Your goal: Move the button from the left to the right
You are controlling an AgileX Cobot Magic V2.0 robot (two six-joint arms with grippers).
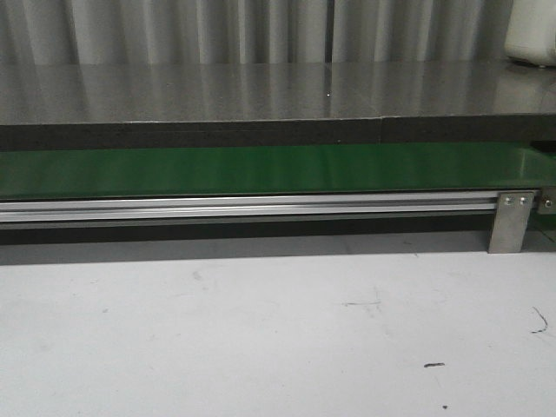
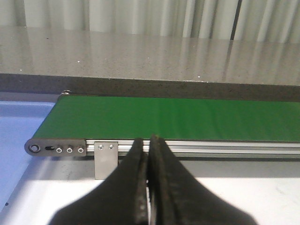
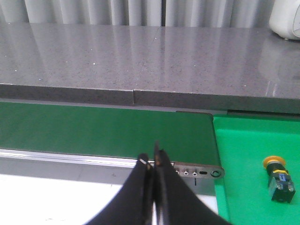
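At the far left, in the left wrist view, a pale blue surface [image 2: 21,136] lay just beside the rounded end of the green conveyor belt [image 2: 187,119]. A dark end cap [image 2: 55,148] with small screws closed off that end, and a small metal bracket [image 2: 105,159] stood under the aluminium rail [image 2: 225,147]. The left pincer [image 2: 149,152] hung in front of the rail with its black fingers [image 2: 136,187] pressed together, empty, above the white desk [image 2: 262,192].

In the front view, the belt [image 1: 261,169] ran across the whole width, with the silver rail [image 1: 243,208] along its near edge and another bracket [image 1: 511,221] near the right. Behind it stretched a grey speckled counter [image 1: 261,91]; the white desk [image 1: 261,330] filled the foreground. Neither pincer nor the button showed there.

In the right wrist view, the right pincer [image 3: 152,161] was likewise closed on nothing, its fingers [image 3: 140,192] meeting in front of the belt's right end [image 3: 117,129]. To the right of that end lay a bright green tray [image 3: 243,150]. The button [image 3: 279,178] rested on the tray, lying on its side, its yellow head pointing towards the counter and its dark body nearer the camera, well apart from the pincer. A white object [image 3: 286,18] stood on the counter at the far right.
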